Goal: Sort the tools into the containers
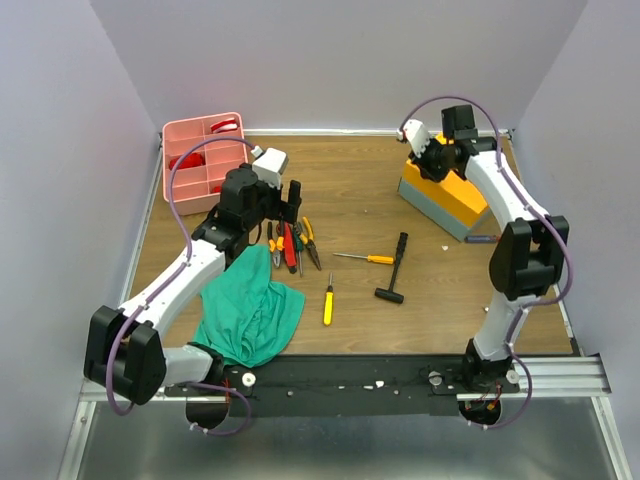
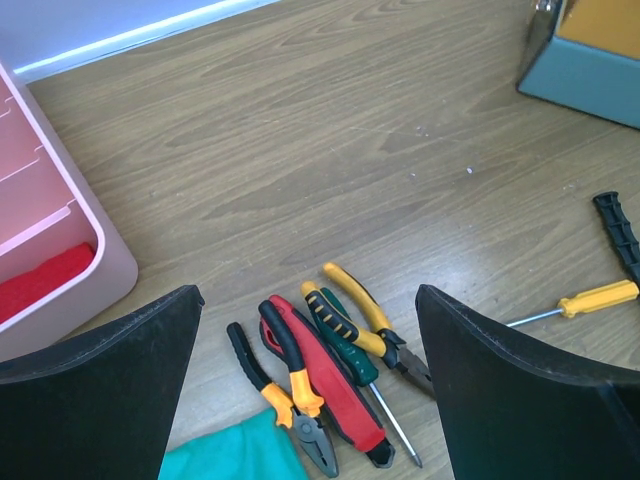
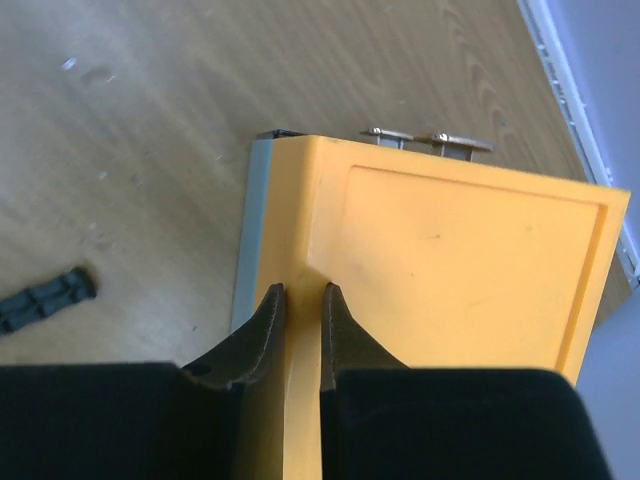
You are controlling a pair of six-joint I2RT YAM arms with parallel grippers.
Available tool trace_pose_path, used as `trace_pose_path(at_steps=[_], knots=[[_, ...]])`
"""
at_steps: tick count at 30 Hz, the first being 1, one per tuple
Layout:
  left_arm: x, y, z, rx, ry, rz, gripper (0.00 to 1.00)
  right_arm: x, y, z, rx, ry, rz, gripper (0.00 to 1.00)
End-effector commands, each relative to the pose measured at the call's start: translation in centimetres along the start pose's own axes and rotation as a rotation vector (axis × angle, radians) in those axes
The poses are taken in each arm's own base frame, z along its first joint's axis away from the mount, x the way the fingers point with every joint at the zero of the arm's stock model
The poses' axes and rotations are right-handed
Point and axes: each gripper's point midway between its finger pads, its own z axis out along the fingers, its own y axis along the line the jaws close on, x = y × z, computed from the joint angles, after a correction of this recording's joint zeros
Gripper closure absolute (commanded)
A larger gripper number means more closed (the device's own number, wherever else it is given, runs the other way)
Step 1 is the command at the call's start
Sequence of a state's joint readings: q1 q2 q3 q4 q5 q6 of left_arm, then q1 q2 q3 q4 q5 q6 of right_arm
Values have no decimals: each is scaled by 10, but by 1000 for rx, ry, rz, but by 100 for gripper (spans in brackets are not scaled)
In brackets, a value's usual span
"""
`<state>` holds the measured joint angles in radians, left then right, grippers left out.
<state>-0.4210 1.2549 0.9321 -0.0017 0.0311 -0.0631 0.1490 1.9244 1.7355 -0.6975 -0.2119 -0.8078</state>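
Right pincer (image 3: 300,290) pinched on toolbox lid (image 3: 450,260) rim; looks like the box-opening step. Next: let go. Left pincer (image 2: 307,292) wide apart above pliers (image 2: 322,372).

bare table (image 1: 360,190) between pink tray (image 1: 186,134) and toolbox (image 1: 455,200), pliers (image 1: 292,242) crowded beside cloth (image 1: 250,310)

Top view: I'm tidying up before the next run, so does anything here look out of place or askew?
Yes. The green cloth lies crumpled at the near left, its upper edge butting against the pliers pile. The toolbox at the far right sits turned at an angle rather than square.
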Motion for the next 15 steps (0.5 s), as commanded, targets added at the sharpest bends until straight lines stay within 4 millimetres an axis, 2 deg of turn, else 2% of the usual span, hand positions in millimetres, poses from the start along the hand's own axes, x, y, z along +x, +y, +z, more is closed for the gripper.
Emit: trace_pose_path(at_steps=[1, 3, 6, 7, 8, 9, 10, 11, 12, 13, 14, 15], knots=[[-4, -5, 5, 25, 1, 1, 1, 65, 110, -15, -405, 141, -73, 83], [-5, -7, 7, 35, 2, -2, 1, 62, 115, -22, -426, 111, -144, 83], [-5, -11, 9, 57, 7, -3, 1, 62, 133, -40, -490, 55, -274, 83], [-11, -13, 12, 65, -17, -8, 1, 56, 131, -48, -460, 22, -318, 82], [-11, -15, 14, 76, -20, -12, 1, 63, 135, -46, -451, 29, -337, 82], [-7, -19, 19, 98, -10, -18, 1, 59, 128, -46, -405, 14, -334, 75], [-15, -22, 24, 109, -33, -25, 1, 47, 112, -43, -323, -19, -328, 72], [-18, -25, 28, 121, -37, -24, 1, 32, 98, -51, -262, -47, -265, 69], [-11, -31, 40, 135, -11, -23, 1, 21, 89, -57, -227, -77, -214, 63], [-26, -35, 45, 149, -27, -18, 1, 7, 72, -66, -170, -125, -154, 60], [-28, -37, 52, 156, -16, -18, 1, -11, 69, -83, -169, -204, -48, 59], [-16, -40, 69, 161, 32, -23, 2, -28, 57, -100, -144, -271, 2, 54]])
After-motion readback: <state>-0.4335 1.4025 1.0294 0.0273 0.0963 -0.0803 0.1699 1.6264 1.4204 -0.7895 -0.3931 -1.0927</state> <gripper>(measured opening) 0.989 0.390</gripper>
